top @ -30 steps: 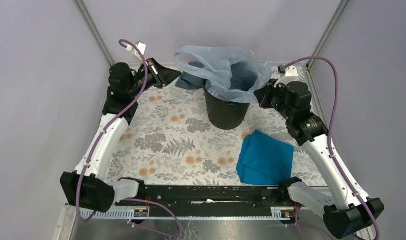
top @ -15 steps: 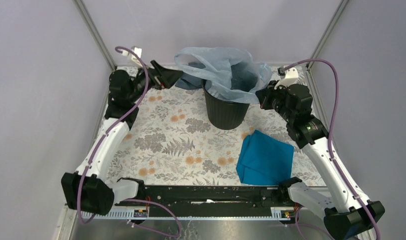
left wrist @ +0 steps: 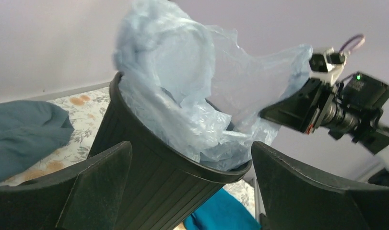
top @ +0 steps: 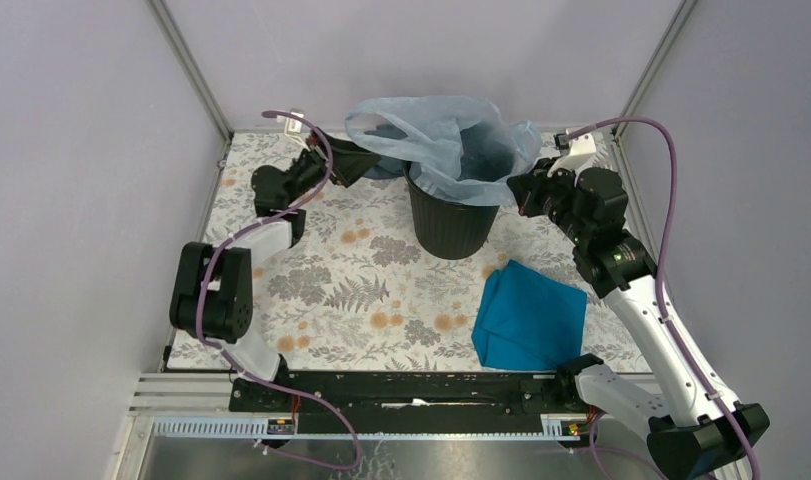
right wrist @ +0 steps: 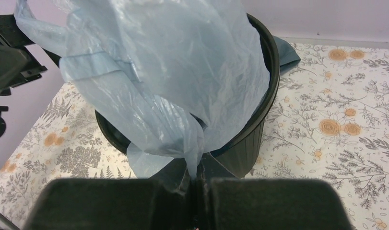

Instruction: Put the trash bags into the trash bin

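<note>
The black trash bin (top: 451, 215) stands at the back middle of the table. The pale blue trash bag (top: 441, 135) billows out of its mouth, partly inside and partly draped over the rim. At the bin's right side my right gripper (top: 521, 190) is shut on a gathered edge of the bag (right wrist: 168, 72), pinched at the jaws (right wrist: 197, 170) in front of the bin (right wrist: 250, 139). My left gripper (top: 359, 160) is open just left of the bin, its jaws (left wrist: 190, 146) wide apart facing the bin wall (left wrist: 149, 182) with nothing held; the bag (left wrist: 182, 86) rises above them.
A bright teal cloth (top: 529, 315) lies folded on the floral mat at the front right. A dull grey-blue cloth (top: 381, 165) lies behind the bin at its left, also seen in the left wrist view (left wrist: 24, 129). Purple walls close in the back and sides.
My left gripper went from shut to open and its arm swung right, closer to the bin's left side. The right gripper kept its hold on the bag, barely moving.
</note>
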Motion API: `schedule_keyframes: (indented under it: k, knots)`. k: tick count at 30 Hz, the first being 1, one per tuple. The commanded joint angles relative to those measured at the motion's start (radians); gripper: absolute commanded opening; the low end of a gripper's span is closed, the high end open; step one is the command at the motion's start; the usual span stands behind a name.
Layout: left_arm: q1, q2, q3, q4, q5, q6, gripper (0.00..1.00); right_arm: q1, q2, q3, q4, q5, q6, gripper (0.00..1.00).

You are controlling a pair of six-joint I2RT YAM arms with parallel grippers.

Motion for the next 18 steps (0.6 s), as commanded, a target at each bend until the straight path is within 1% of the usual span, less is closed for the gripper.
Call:
schedule_keyframes:
  k: [1,3,6,8,10,11,12,13,14,15,16,17,18]
  knots:
    - [-0.060,-0.002,0.025,0.364,0.062,0.071,0.99,0.000,-0.014,0.030,0.073,-0.031,-0.023,0.01]
    - [-0.100,0.018,0.036,0.347,0.060,0.139,0.99,0.000,-0.010,0.030,0.080,-0.034,-0.021,0.01]
    - [-0.142,0.088,0.093,0.333,0.065,0.159,0.99,0.000,-0.010,0.026,0.089,-0.037,-0.015,0.01]
    - [-0.165,0.136,0.143,0.314,0.056,0.162,0.94,0.000,-0.008,0.022,0.093,-0.038,-0.010,0.01]
    - [-0.177,0.160,0.193,0.275,0.052,0.155,0.82,0.000,-0.009,0.023,0.091,-0.038,-0.005,0.01]
    - [-0.176,0.153,0.199,0.248,0.022,0.163,0.71,-0.001,-0.013,0.023,0.089,-0.038,-0.004,0.01]
    - [-0.175,0.135,0.193,0.194,-0.025,0.189,0.64,0.000,-0.017,0.021,0.088,-0.037,-0.002,0.01]
    - [-0.175,0.107,0.187,0.109,-0.072,0.234,0.60,0.000,-0.022,0.018,0.086,-0.034,0.000,0.02]
    - [-0.176,0.075,0.182,0.021,-0.124,0.280,0.54,0.000,-0.027,0.015,0.084,-0.031,0.004,0.02]
    - [-0.177,0.044,0.175,-0.072,-0.178,0.315,0.46,0.000,-0.030,0.012,0.081,-0.026,0.006,0.02]
    - [-0.178,0.010,0.165,-0.138,-0.233,0.339,0.37,0.000,-0.034,0.006,0.077,-0.023,0.010,0.02]
    - [-0.180,-0.019,0.153,-0.187,-0.275,0.353,0.29,0.000,-0.038,0.000,0.073,-0.016,0.017,0.02]
    - [-0.180,-0.051,0.137,-0.202,-0.308,0.356,0.24,0.000,-0.044,-0.007,0.064,-0.007,0.029,0.02]
